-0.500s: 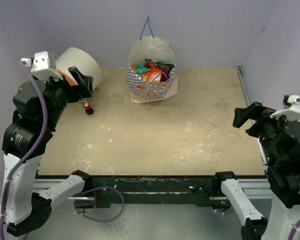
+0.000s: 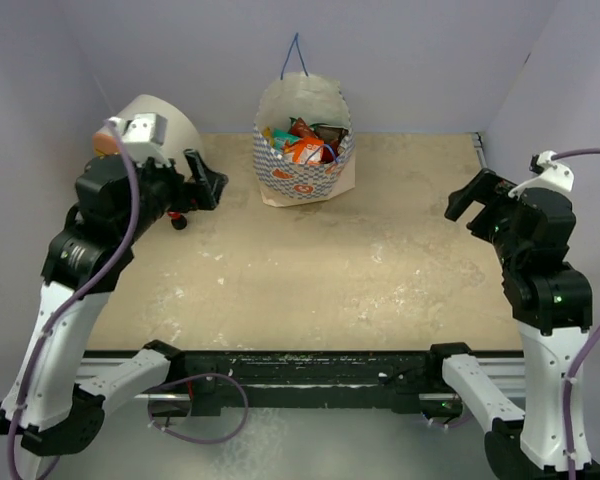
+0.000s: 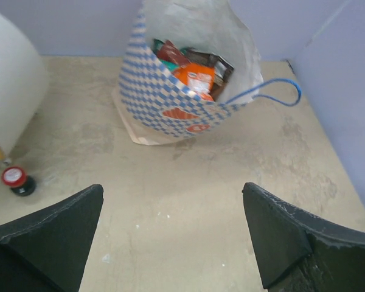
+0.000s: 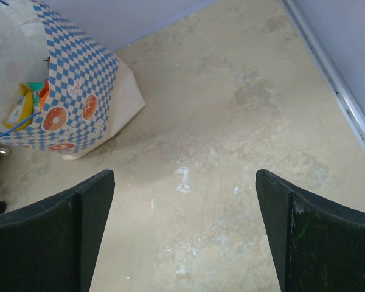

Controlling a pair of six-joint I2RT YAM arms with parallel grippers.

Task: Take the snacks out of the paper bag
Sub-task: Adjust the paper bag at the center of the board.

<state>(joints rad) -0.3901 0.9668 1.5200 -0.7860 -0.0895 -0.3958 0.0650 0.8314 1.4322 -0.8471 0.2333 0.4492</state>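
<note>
From above, you have a tan table (image 2: 310,280), mottled with pale scuffs and closed in by plain lilac walls (image 2: 420,60) at the far side and on both flanks. The paper bag (image 2: 300,180) stands at the far middle of the table against the far wall. Its mouth is open upward, the snacks (image 2: 305,148) are packed inside, and one blue handle (image 2: 295,55) rises against the wall. A cream cylinder (image 2: 165,120) lies in the far left corner, and a small red-and-black object (image 2: 178,220) sits on the table just in front of it. Your left gripper (image 2: 208,185) hangs near them, left of the bag and not touching it. Your right gripper (image 2: 470,205) hangs over the right side, well apart from the bag.

On the left wrist camera, the jaws stand wide apart with only bare table between them. Beyond them is the bag, with an orange packet (image 3: 194,79) at its mouth.

On the right wrist camera, the jaws are likewise spread wide and hold nothing. The bag is at far left, its chequered side towards you. White scuffs mark the middle of the table, and a metal strip (image 4: 334,91) runs along the right edge beside the wall.
</note>
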